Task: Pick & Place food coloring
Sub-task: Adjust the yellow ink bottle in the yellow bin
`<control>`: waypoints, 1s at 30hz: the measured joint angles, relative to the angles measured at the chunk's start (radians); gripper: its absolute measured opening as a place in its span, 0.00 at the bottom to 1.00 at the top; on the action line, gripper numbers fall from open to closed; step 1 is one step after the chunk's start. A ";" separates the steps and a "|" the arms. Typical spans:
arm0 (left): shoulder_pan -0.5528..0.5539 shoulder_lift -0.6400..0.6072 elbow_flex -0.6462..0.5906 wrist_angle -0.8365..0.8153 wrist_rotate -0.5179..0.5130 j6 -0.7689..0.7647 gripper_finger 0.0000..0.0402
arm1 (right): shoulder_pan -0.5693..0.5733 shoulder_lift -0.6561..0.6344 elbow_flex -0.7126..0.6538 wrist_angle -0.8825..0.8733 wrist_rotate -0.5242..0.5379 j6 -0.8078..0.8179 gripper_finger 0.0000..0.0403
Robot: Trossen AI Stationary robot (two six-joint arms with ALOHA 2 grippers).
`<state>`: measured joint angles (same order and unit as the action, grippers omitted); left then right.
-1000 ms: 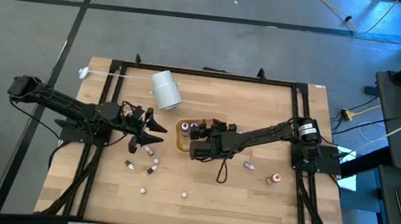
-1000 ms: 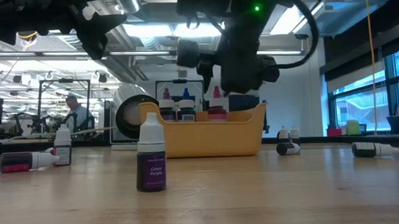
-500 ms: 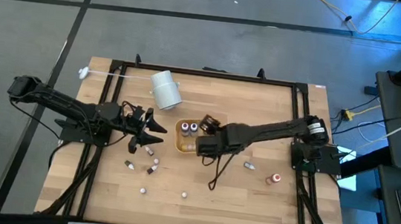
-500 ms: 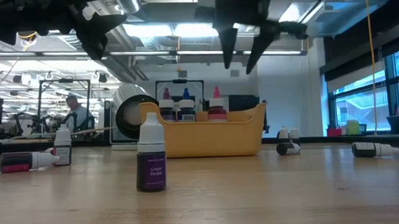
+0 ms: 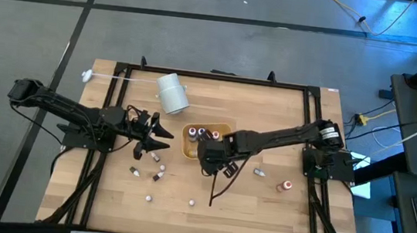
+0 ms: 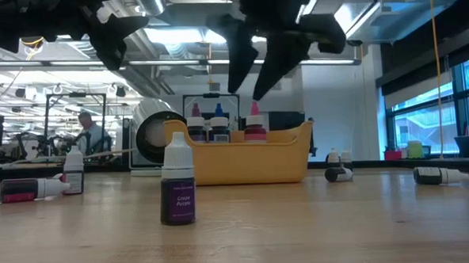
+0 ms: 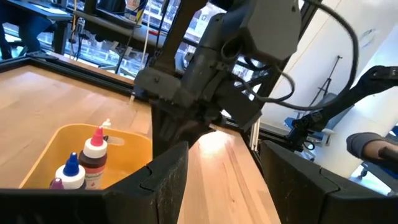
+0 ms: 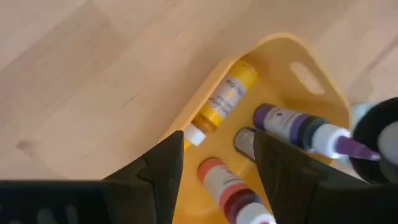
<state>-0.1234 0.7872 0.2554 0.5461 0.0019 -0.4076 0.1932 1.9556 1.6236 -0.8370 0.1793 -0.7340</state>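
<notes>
Your right gripper (image 5: 207, 164) hangs open and empty over the rounded orange plastic tray (image 5: 187, 150); your left gripper (image 5: 162, 133) waits open beside it.

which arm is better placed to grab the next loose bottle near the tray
Left, probably. The left pincer hangs open right beside the loose bottles lying left of and below the orange tray. The right pincer, open and empty, sits over the tray's lower edge, farther from that cluster.
</notes>
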 joint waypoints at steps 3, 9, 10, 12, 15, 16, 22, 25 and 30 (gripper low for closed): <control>0.000 0.000 0.000 -0.004 0.000 0.000 0.49 | 0.000 0.000 -0.036 0.054 -0.020 -0.002 0.49; 0.000 0.000 0.000 -0.004 0.000 0.001 0.49 | 0.000 0.000 -0.067 0.077 -0.077 0.028 0.49; 0.000 0.000 0.000 -0.004 0.000 0.001 0.49 | 0.002 0.000 -0.069 0.084 -0.075 0.045 0.49; 0.000 0.000 0.000 -0.006 0.000 0.001 0.49 | 0.002 0.000 -0.073 0.091 -0.076 0.076 0.49; 0.000 0.000 0.000 -0.005 -0.001 0.001 0.49 | 0.001 0.000 -0.087 0.090 -0.137 0.112 0.49; 0.000 0.000 0.000 -0.005 -0.001 0.001 0.49 | -0.002 0.000 -0.096 0.100 -0.159 0.120 0.49; 0.000 0.000 0.000 -0.005 -0.001 0.002 0.49 | -0.026 0.000 -0.122 0.142 -0.076 0.207 0.47; 0.000 0.000 0.000 -0.005 -0.001 0.002 0.49 | -0.053 0.000 -0.124 0.152 -0.059 0.252 0.46; 0.000 0.000 0.000 -0.005 -0.001 0.002 0.49 | -0.089 0.006 -0.123 0.164 -0.059 0.315 0.43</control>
<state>-0.1232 0.7872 0.2554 0.5407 0.0006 -0.4058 0.1043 1.9615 1.5005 -0.6735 0.1204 -0.4193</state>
